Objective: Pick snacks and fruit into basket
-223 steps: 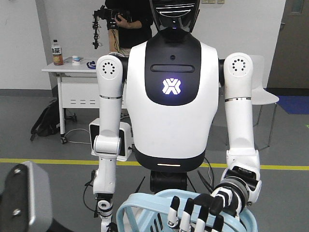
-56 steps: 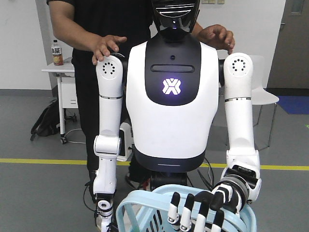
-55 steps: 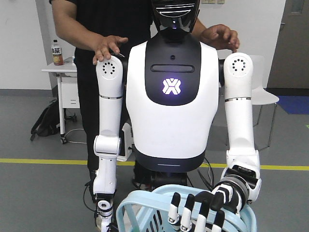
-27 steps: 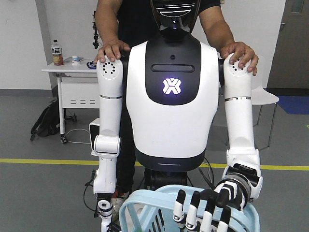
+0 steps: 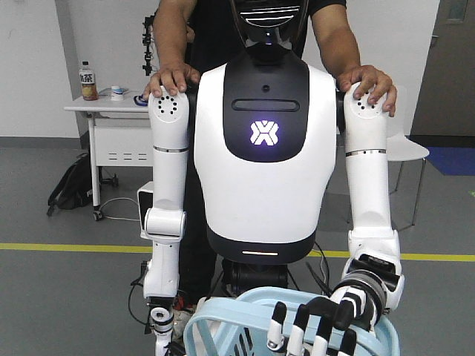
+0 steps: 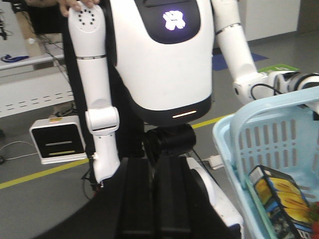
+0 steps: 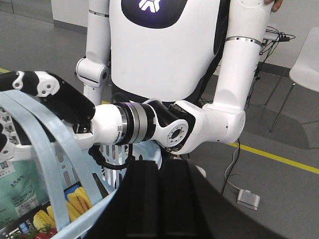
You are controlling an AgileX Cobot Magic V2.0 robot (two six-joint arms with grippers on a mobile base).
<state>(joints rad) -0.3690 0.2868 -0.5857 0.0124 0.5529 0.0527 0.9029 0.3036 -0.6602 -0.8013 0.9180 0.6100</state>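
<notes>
White table [image 5: 111, 107] far left, bottle on it. Person's hands [image 5: 172, 76] rest on the humanoid [image 5: 263, 170] shoulders. Basket [image 5: 223, 315] low centre, humanoid hand [image 5: 319, 334] hooked over its rim. Franzzi box [image 6: 276, 199] and teal pouch [image 7: 15, 194] lie inside the basket. Left gripper [image 6: 153, 162] and right gripper [image 7: 159, 164]: jaws together, holding nothing.

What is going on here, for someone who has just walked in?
A white humanoid robot stands facing the camera and grips the rim of a light blue basket with one black-and-white hand. A person stands behind it, with a hand on each of its shoulders. A black snack box and a teal pouch already lie inside the basket.
</notes>
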